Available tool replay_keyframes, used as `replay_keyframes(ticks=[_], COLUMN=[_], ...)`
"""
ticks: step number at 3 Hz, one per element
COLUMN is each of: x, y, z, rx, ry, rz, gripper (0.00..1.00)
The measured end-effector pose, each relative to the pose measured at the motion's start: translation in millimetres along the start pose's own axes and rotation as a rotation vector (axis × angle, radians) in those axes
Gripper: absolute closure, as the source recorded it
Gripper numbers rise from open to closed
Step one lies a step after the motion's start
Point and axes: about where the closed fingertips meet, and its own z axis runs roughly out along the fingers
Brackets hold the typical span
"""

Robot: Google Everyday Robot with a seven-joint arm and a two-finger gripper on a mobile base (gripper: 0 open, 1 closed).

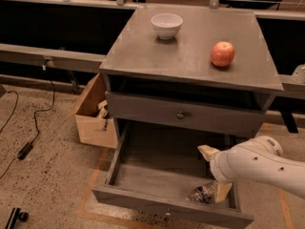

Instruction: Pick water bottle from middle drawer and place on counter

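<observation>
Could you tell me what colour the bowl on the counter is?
White bowl, seen in the camera view; the end effector is down in the middle drawer.

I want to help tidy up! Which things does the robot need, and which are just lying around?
Needed: water bottle, middle drawer, counter, claw down in the drawer at the bottle.
Lying about: white bowl, apple, cardboard box, black cable.
</observation>
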Motion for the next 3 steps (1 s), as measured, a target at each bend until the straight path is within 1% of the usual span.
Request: replay_keyframes(ticks=[1,2,3], x=[17.4,32.7,49.8], y=[7.5,5.5,3.8], z=[20.0,40.6,60.8], rx=[0.002,0.007,0.012], ry=[-0.025,-0.031,-0.039], rz=[-0.086,-0.144,-0.156], gripper=[0.0,0.0,0.0])
